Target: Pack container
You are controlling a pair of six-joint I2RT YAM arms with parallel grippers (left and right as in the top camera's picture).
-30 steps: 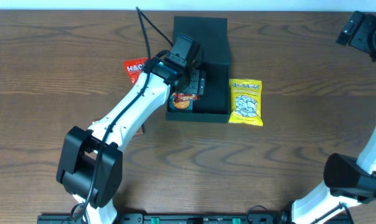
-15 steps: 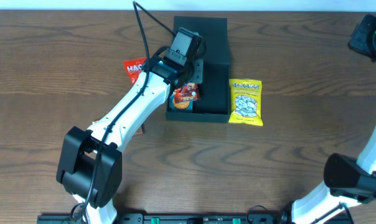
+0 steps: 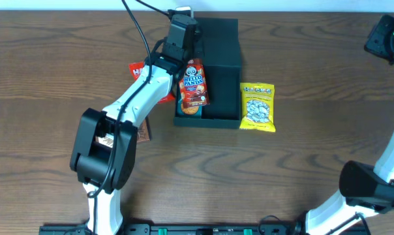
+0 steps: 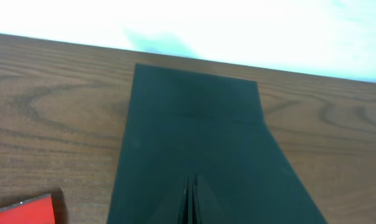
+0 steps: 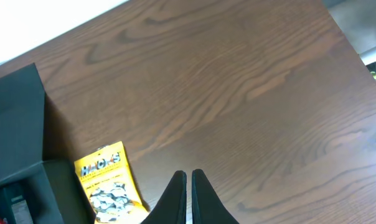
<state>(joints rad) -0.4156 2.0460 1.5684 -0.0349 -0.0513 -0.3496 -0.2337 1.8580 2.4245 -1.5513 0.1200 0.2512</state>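
The dark teal container (image 3: 226, 78) stands open at the back middle of the table, its lid (image 4: 197, 124) folded away to the far side. Inside it a red Hello Panda pack (image 3: 193, 81) lies along the left wall, over another snack (image 3: 190, 108). My left gripper (image 3: 182, 36) hovers over the container's far left part. Its fingers (image 4: 191, 196) are shut with nothing between them. My right gripper (image 5: 188, 186) is shut and empty above bare table at the far right. A yellow Hacks bag (image 3: 257, 106) lies against the container's right wall.
A red Hacks bag (image 3: 141, 68) lies left of the container, partly under my left arm, its corner (image 4: 26, 211) also in the left wrist view. A brown pack (image 3: 143, 134) lies under that arm. The yellow bag (image 5: 107, 186) and the container (image 5: 20, 124) show in the right wrist view.
My left gripper has shut, risen out of the container and drawn back toward the far edge, leaving the Hello Panda pack lying inside. My right gripper has also shut.
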